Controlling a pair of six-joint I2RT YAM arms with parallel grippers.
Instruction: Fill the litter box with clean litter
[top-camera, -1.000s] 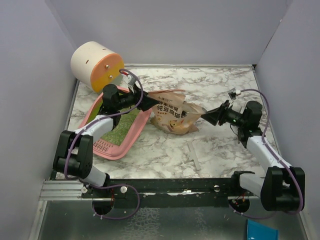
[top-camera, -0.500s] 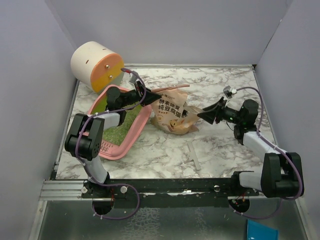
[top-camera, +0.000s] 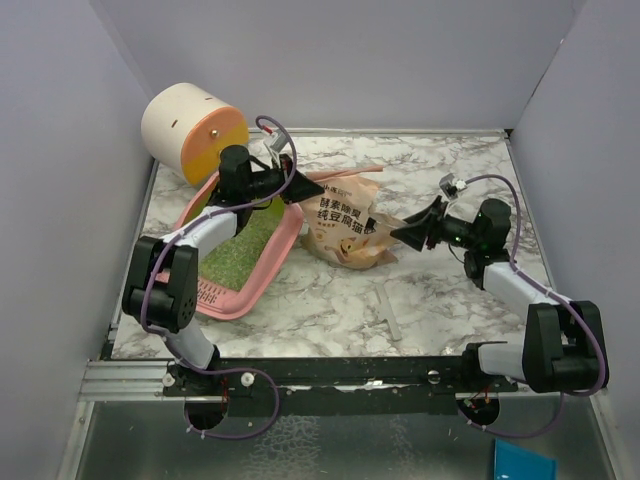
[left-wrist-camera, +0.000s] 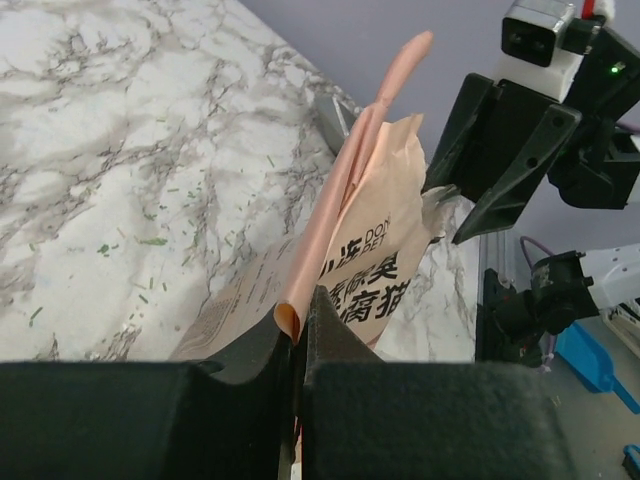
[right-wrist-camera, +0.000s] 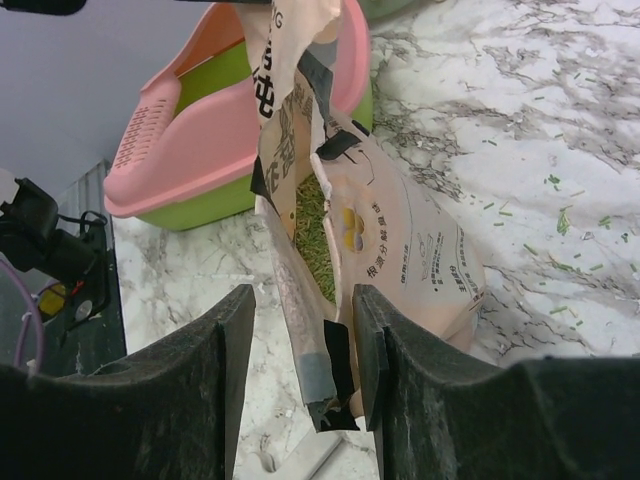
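Note:
The pink litter box lies at the left of the table, and a greenish grainy layer shows on its floor. To its right a tan paper bag stands upright. My left gripper is shut on the bag's folded top edge. Through a gap in the bag's side, green clean litter shows. My right gripper stands open, with the bag's taped end between its fingers and a gap on the left side. The litter box lies just left of the bag.
A cream-and-orange cylinder lies at the back left, against the litter box. A pale strip lies on the marble near the front. Stray green granules dot the tabletop. Walls close in the left, back and right.
My left gripper has shut on the bag's top edge, and its arm has swung toward the back. The right gripper has edged left along the bag's end.

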